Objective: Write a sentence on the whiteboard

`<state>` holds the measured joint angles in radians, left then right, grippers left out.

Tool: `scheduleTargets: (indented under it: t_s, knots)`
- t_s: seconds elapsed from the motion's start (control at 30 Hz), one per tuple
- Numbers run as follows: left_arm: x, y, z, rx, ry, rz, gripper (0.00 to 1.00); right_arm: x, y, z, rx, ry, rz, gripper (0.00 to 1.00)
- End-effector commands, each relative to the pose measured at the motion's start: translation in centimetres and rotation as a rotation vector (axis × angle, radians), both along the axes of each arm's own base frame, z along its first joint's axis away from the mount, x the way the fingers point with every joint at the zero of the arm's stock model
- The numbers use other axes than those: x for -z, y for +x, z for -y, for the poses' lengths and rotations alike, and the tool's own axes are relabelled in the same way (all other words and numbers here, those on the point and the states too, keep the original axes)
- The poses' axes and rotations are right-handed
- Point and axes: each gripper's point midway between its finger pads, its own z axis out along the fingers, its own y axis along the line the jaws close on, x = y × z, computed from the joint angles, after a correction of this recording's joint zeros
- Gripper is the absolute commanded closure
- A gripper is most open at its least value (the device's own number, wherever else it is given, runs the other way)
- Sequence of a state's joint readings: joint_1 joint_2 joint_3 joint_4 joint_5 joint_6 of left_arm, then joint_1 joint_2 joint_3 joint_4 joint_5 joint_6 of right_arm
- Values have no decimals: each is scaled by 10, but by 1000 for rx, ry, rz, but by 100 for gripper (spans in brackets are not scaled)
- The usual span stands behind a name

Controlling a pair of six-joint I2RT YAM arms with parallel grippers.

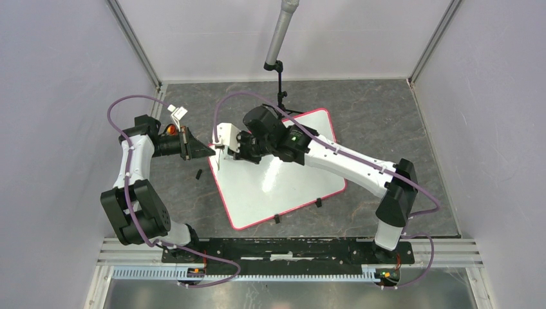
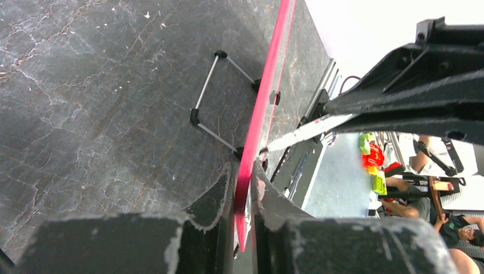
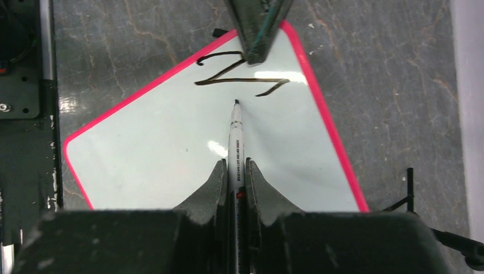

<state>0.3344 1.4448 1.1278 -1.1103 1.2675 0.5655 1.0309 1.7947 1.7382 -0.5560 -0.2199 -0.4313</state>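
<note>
The whiteboard (image 1: 283, 180), white with a pink-red rim, lies tilted on the dark table. My left gripper (image 1: 206, 150) is shut on its left corner; in the left wrist view the pink rim (image 2: 268, 91) runs between the fingers of the left gripper (image 2: 244, 171). My right gripper (image 1: 222, 147) hovers over that same corner, shut on a white marker (image 3: 236, 142), with the black tip just above the board (image 3: 171, 148). The sentence (image 3: 240, 77) is only a few black strokes near the corner, partly under the left fingers (image 3: 259, 28). It is partly hidden in the top view.
A small black cap (image 1: 198, 174) lies on the table left of the board. A camera tripod (image 1: 280, 96) stands at the back. Black clips (image 1: 318, 203) sit on the board's near edge. A wire stand (image 2: 214, 97) shows under the board.
</note>
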Motion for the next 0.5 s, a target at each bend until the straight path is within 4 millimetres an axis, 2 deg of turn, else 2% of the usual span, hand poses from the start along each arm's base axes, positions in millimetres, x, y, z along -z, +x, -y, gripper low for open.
scheduleTargets:
  t_s: [0.0, 0.17, 0.47]
  knots:
    - [-8, 1, -1, 5, 15, 69, 97, -6, -14, 0, -23, 24, -9, 100]
    - [-7, 1, -2, 5, 19, 69, 97, -1, -17, -6, -30, 27, -20, 100]
    - [-7, 1, -1, 6, 16, 67, 97, -11, -15, -14, -25, 59, -18, 100]
